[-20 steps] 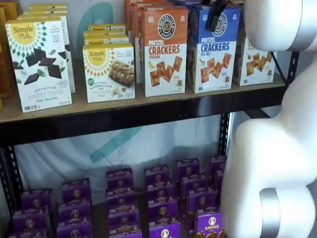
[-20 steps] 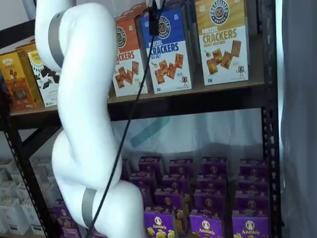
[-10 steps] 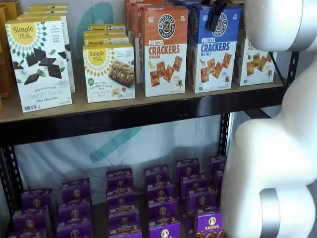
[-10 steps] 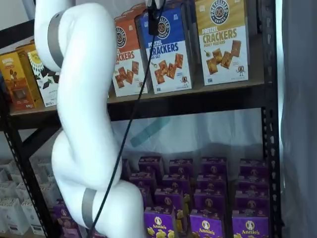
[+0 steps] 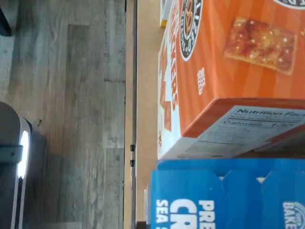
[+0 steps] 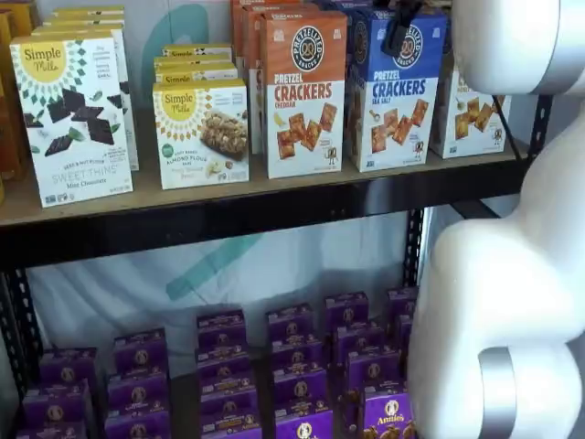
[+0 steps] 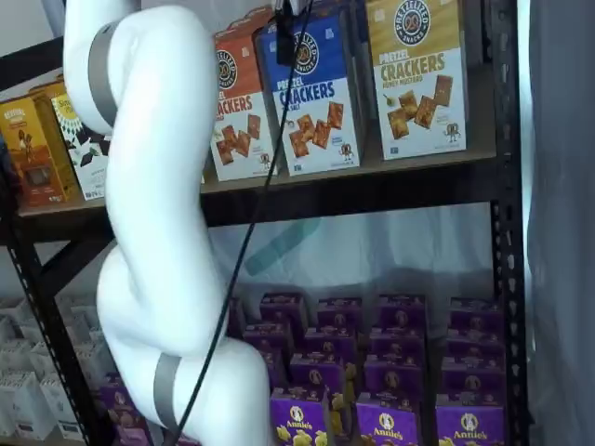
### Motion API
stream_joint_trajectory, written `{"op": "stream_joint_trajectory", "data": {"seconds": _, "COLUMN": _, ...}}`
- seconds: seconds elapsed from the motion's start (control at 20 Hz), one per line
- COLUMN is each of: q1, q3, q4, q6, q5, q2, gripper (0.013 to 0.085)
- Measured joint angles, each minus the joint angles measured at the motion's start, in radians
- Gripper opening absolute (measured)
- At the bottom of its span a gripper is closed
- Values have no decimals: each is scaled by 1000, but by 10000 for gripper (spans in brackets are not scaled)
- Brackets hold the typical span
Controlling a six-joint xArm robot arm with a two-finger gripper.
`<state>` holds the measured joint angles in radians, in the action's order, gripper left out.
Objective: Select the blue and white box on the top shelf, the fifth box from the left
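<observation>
Both shelf views show the blue and white box (image 6: 397, 90) upright at the front edge of the top shelf (image 6: 228, 212), toward its right end, between the orange-topped carton (image 6: 304, 91) and a yellow-topped carton (image 7: 418, 76). One black finger of the hand (image 6: 399, 27) hangs before its logo; I cannot tell its state.

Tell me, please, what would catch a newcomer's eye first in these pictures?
Likely the big white arm, which fills the foreground in both shelf views. Next, the blue and white box on the top shelf, between an orange box and a yellow-topped box, with the black tool hanging at its upper edge. Below stand rows of small purple boxes.
</observation>
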<state>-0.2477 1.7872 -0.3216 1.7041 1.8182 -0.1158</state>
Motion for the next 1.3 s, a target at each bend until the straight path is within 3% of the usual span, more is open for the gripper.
{"op": "stream_joint_trajectory", "data": {"seconds": 0.35, "q1": -6, "q3": -9, "q4": -10, "q6": 1, "q5": -1, "q2": -13, "gripper": 690}}
{"op": "stream_joint_trajectory", "data": {"seconds": 0.4, "q1": -6, "q3": -11, "q4": -11, "q6": 1, "q5": -3, "q2": -15, "gripper": 650}}
{"op": "stream_joint_trajectory", "data": {"seconds": 0.9, "q1": -4, "q3": -11, "q4": -8, "q6": -5, "q5": 21, "q2": -31, "gripper": 650}}
{"op": "stream_joint_trajectory", "data": {"seconds": 1.3, "q1": -4, "q3": -84, "q4": 16, "q6": 3, "q5": 52, "q2": -108, "gripper": 650}}
